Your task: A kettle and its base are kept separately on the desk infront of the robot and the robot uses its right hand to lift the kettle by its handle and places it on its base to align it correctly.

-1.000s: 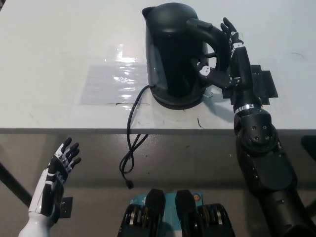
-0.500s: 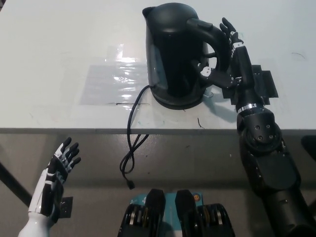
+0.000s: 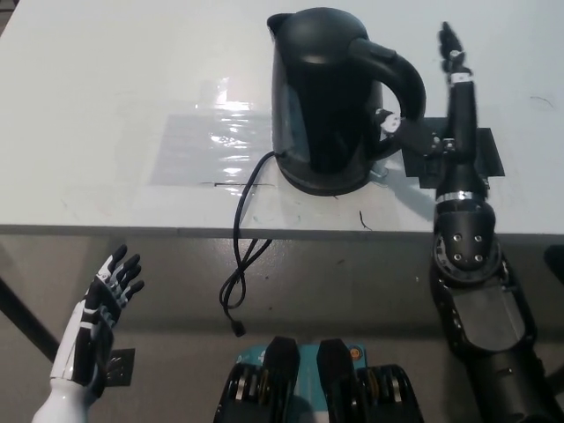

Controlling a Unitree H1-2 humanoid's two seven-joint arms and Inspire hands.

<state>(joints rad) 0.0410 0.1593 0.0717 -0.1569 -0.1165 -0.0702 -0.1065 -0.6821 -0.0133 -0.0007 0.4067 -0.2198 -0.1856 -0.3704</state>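
**Kettle seated on its base, right hand open beside the handle**

The white left hand (image 3: 101, 304) hangs below the table's near edge at the lower left, fingers spread and holding nothing. On the white table (image 3: 106, 97), a patch of clear tape (image 3: 216, 141) shines toward the middle, just left of the kettle. A black cord (image 3: 240, 256) runs from the foot of the kettle, drops over the near edge and dangles in a loop below it. The black kettle (image 3: 322, 97) stands upright near the middle of the table, sitting on its round base (image 3: 326, 182), with the spout pointing to the far left and the handle (image 3: 397, 75) turned to the right. Just right of the handle, the black right hand (image 3: 451, 97) stretches out flat over the table, fingers straight and pointing to the far edge, gripping nothing; it lies above a dark mat (image 3: 489, 159) near the near edge.
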